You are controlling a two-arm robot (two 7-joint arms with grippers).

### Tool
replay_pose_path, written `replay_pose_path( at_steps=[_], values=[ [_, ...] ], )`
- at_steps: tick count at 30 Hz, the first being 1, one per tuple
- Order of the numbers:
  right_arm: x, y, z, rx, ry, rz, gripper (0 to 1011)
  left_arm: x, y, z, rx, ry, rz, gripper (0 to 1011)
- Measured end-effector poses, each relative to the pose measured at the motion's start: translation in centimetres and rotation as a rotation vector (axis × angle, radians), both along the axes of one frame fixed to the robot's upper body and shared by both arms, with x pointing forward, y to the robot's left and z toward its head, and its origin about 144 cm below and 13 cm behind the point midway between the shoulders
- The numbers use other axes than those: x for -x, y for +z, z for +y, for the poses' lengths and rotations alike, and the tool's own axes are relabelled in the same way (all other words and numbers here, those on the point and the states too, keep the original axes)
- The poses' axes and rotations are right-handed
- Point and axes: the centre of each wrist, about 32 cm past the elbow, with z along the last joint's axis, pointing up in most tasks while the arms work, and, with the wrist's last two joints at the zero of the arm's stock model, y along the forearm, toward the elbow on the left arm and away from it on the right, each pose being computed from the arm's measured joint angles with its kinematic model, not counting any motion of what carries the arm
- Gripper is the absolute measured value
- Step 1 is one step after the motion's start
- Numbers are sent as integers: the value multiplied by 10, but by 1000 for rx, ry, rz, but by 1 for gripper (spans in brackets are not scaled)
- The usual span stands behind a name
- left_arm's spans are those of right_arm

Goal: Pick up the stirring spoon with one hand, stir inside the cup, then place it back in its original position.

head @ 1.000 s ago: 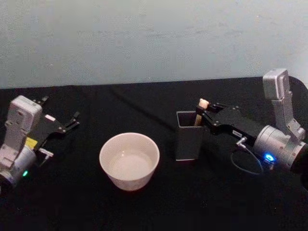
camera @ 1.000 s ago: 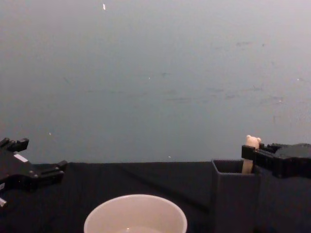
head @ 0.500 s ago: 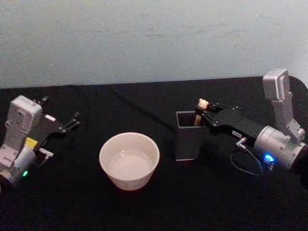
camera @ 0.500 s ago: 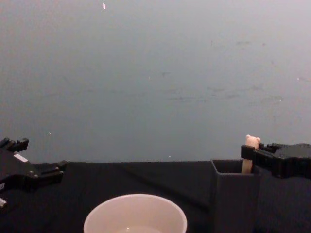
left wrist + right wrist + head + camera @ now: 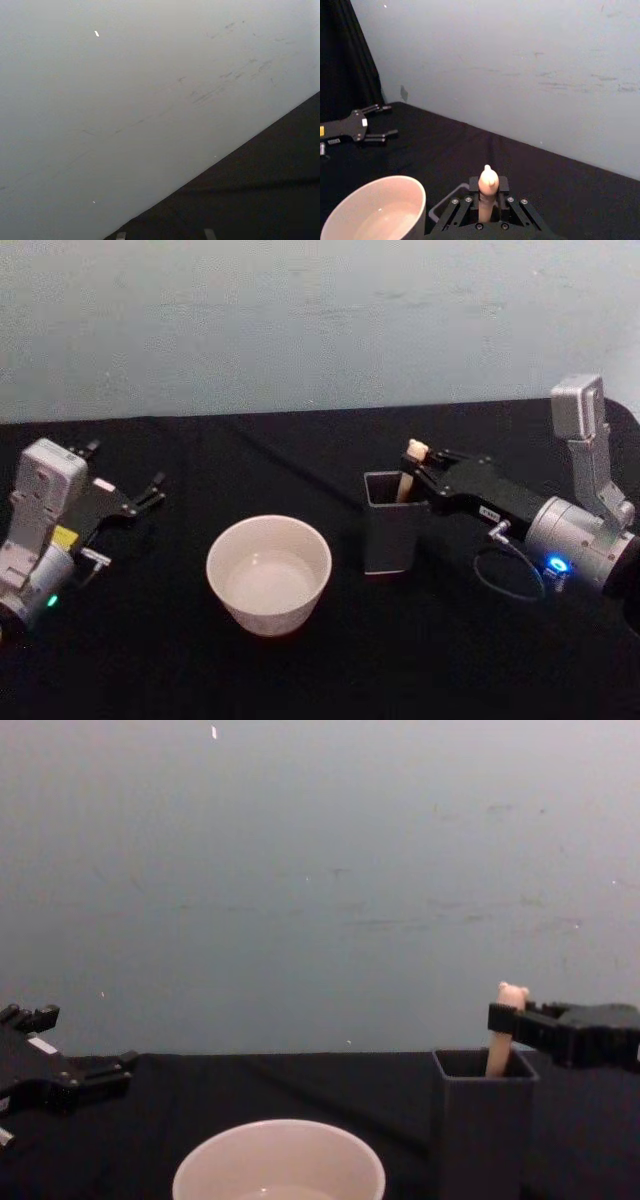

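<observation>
Stirring spoon: its cream handle with the small bear head stands out of the holder's mouth, leaning slightly toward 1 o'clock in the head view; its lower part is hidden inside the box.
Spoon, other views: the chest view shows the handle rising above the rim, and the right wrist view shows the bear head just past the fingers.
Right gripper: clenched on the spoon's handle just under the bear head, above the holder's 2 o'clock corner; the arm reaches in from 3 o'clock. It also shows in the chest view and in its own wrist view.
Holder: a dark grey square box, upright on the table, at 3 o'clock of the cup and near it but apart; also seen from the chest and, by its rim, from the right wrist.
Cup: round, cream-white and upright, near the middle of the table, with a pale inside; also seen from the chest and the right wrist.
Left gripper: well apart, at 9 to 10 o'clock of the cup, low over the table, fingers spread and holding nothing; seen from the chest and the right wrist.
Table: covered in black cloth.
Wall: pale, at 12 o'clock behind everything.
</observation>
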Motion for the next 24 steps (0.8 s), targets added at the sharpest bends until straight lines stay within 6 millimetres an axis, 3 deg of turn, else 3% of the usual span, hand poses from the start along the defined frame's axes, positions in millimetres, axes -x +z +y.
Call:
replay_pose_path(
  at_steps=[11, 24],
  values=[
    [0, 13, -1, -45, -14, -5, 214, 0, 0, 0, 0, 0, 0, 1001],
    [1, 42, -6, -131, -14, 16, 213, 0, 0, 0, 0, 0, 0, 1001]
  ],
)
